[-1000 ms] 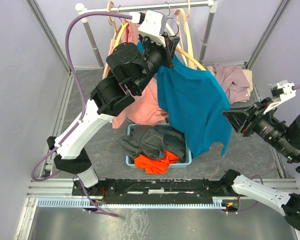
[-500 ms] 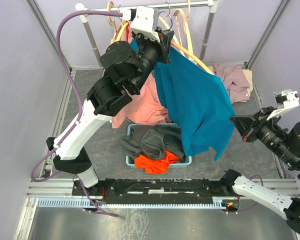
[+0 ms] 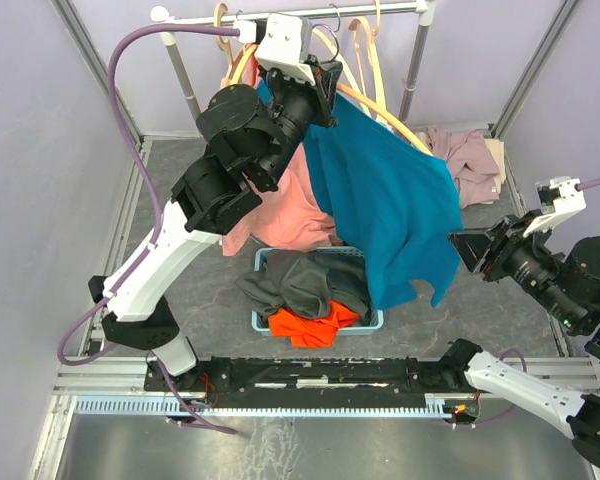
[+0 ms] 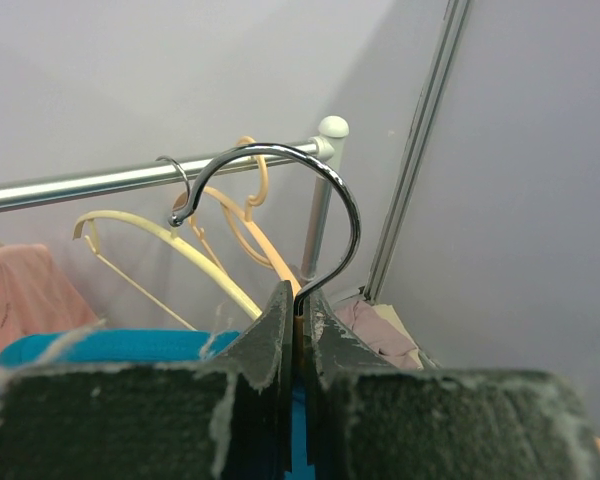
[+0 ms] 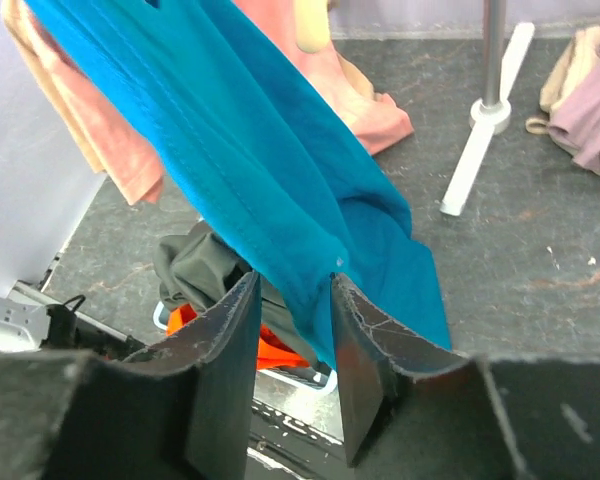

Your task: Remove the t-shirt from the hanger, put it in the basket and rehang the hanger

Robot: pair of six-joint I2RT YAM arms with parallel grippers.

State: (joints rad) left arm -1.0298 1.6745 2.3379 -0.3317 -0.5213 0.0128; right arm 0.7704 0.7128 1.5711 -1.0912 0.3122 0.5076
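Teal cotton t-shirt (image 3: 390, 210), draped over a slanted pale wooden hanger (image 3: 380, 112). Had left gripper (image 4: 298, 300) pinched tight on the chrome wire hook (image 4: 357, 225), right gripper (image 5: 292, 285) spread around the shirt's lower edge. Looked mid-strip, probably needed a clamp, then a tug down and away.

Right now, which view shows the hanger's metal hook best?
Left wrist: the hook sits mid-frame, its whole curve visible and its shank pinched in the shut left gripper. Top external: that gripper's own body covers the hook's shank. Right wrist: the teal t-shirt and other clothes show, no hook.
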